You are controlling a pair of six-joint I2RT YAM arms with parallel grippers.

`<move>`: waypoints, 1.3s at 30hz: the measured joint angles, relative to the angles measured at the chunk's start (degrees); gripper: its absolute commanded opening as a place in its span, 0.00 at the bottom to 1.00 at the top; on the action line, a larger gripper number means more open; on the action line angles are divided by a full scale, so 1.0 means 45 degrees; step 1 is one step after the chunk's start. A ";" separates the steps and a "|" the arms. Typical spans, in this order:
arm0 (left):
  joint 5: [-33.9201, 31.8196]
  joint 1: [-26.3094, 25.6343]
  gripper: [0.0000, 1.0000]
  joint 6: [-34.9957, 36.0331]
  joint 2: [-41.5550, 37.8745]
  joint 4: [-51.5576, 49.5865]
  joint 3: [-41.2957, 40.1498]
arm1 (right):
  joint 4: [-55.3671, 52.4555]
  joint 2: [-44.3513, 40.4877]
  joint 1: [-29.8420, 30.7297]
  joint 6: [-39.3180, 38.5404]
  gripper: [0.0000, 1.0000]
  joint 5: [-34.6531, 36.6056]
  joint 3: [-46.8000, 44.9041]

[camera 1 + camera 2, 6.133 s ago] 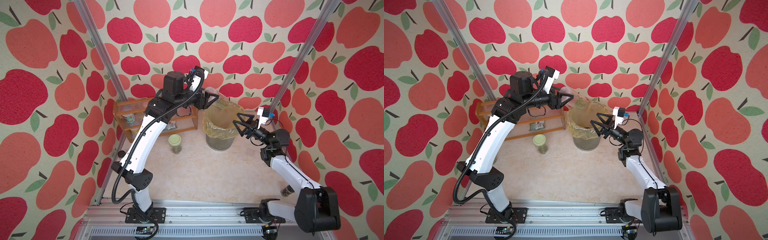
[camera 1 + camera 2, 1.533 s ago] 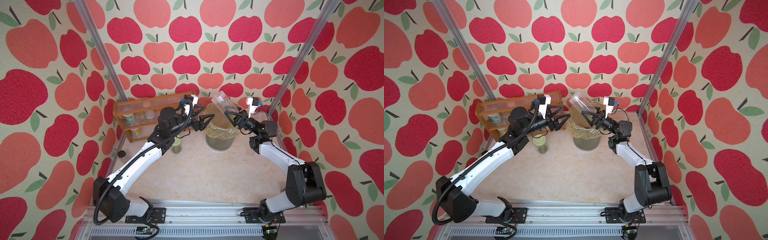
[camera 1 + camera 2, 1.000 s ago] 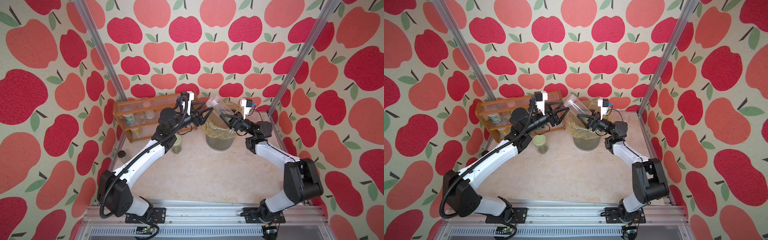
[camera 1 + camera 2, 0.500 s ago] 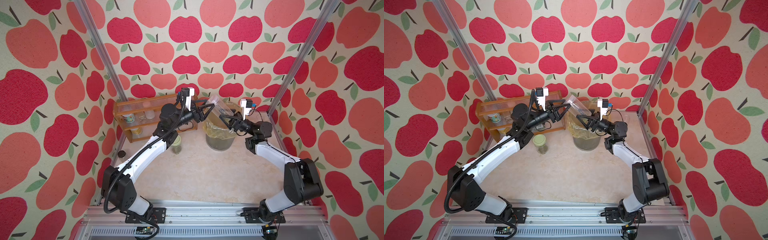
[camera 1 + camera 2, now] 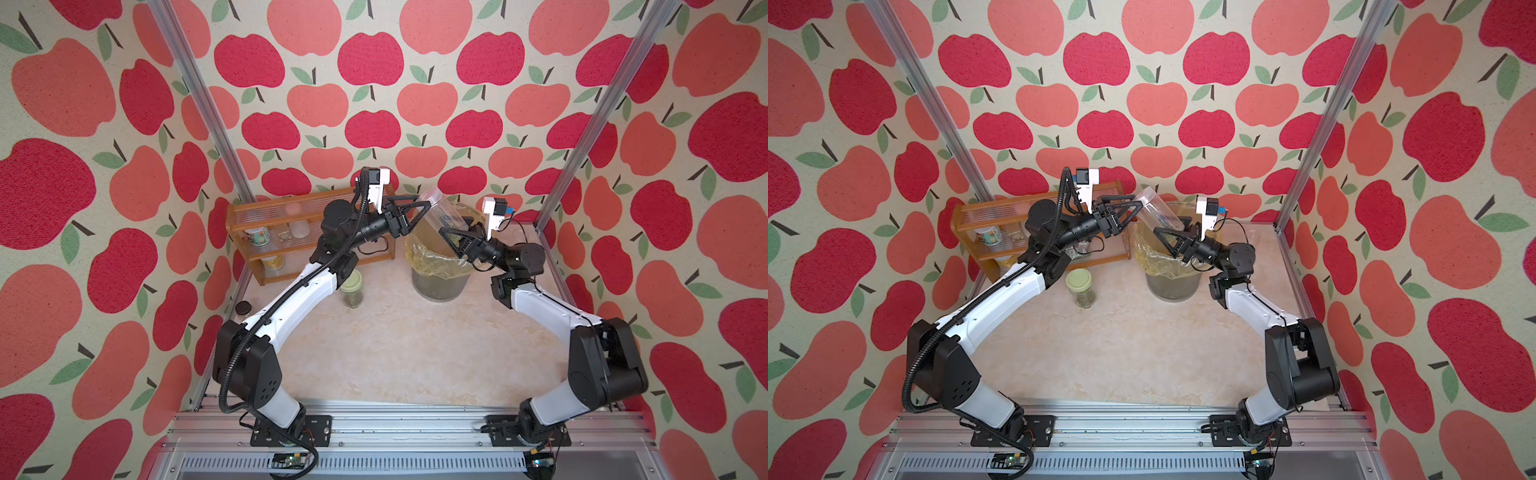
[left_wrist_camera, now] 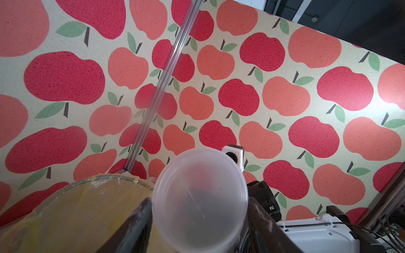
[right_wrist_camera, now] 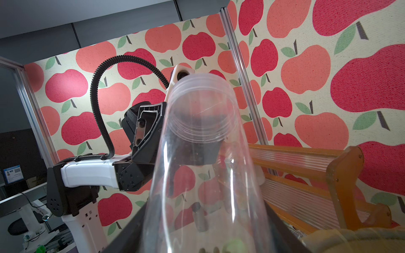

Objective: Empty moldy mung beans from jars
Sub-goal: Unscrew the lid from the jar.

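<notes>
Overall, apple-printed walls [image 5: 374,62] closed in a pale marbled table [image 5: 395,353], with both arms reaching up from the lower edge. Left of centre a wooden rack [image 5: 286,201] stood against the back wall with a white tub [image 5: 258,237] and a yellow tub [image 5: 272,262] on its shelves; the left arm [image 5: 307,291] crossed in front of its right half. Just right of centre a bin [image 5: 434,286] with a yellow liner [image 5: 419,257] stood on the table, and over its mouth hung the tall tube [image 5: 441,211], tilted with its lower end to the right. The right gripper [image 5: 452,233] was clamped round that lower end, where a small clump of mung beans [image 5: 1168,237] showed through the wall. The left gripper [image 5: 424,206] sat at the upper end; in the left wrist view its fingers [image 6: 140,221] flanked the tube's frosted round end on both sides, but whether they pinched it could not be told. Below the rack the squat jar [image 5: 352,293] stood upright, apart from the bin, with beans inside and its pale green lid [image 5: 354,277] on; in a top view the left arm covered part of that lid. At the table's left edge sat a small dark-capped jar [image 5: 243,308].
</notes>
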 measured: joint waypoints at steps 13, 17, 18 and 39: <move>0.0350 -0.0049 0.70 -0.0578 0.0559 -0.0194 0.0855 | 0.0121 0.0005 -0.0005 -0.0185 0.51 0.0034 0.0005; 0.0437 -0.0058 0.70 -0.0826 0.0767 -0.0170 0.1083 | 0.0015 0.0015 -0.0005 -0.0185 0.50 0.0078 0.0000; 0.0452 -0.0058 0.70 -0.0850 0.0811 -0.0194 0.1137 | -0.0019 0.0029 -0.0005 -0.0189 0.49 0.0078 0.0005; -0.0374 -0.0194 0.65 0.0408 0.0826 -0.3551 0.2021 | -0.3410 -0.0636 -0.0005 -0.2579 0.43 0.0083 0.0000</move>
